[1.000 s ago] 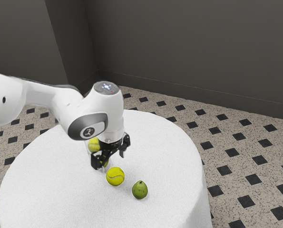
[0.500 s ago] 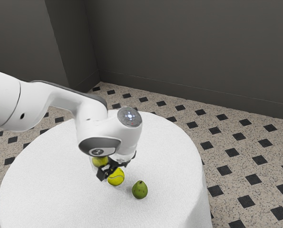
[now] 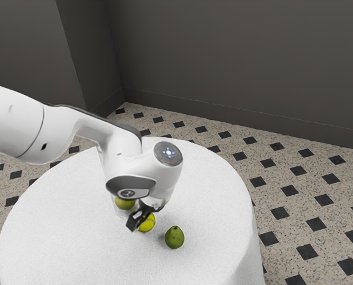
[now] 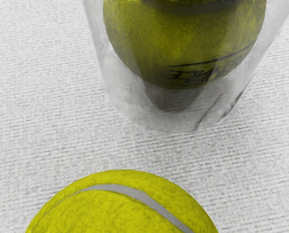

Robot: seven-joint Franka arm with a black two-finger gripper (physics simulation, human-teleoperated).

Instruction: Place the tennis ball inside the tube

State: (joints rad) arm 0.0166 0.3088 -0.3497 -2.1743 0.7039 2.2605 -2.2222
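My gripper (image 3: 146, 218) is low over the loose yellow tennis ball (image 3: 148, 224) in the exterior view, open, with one finger (image 3: 134, 221) covering part of that ball. The far finger is mostly hidden. The clear tube (image 3: 116, 209) stands beside them, partly behind the hand, with a tennis ball (image 3: 125, 204) inside. In the wrist view the loose tennis ball (image 4: 120, 208) lies at the lower edge, under the hand, apart from the transparent tube (image 4: 127, 109) and the ball inside it (image 4: 183, 43).
A green pear (image 3: 174, 237) rests on the white round table (image 3: 206, 178), close to the loose ball on the exterior view's right. A tiled floor (image 3: 307, 225) and dark walls (image 3: 235, 59) surround the table.
My hand has moved toward the exterior view's right and down, from beside the tube to the loose ball. The loose ball and the pear have stayed where they were.
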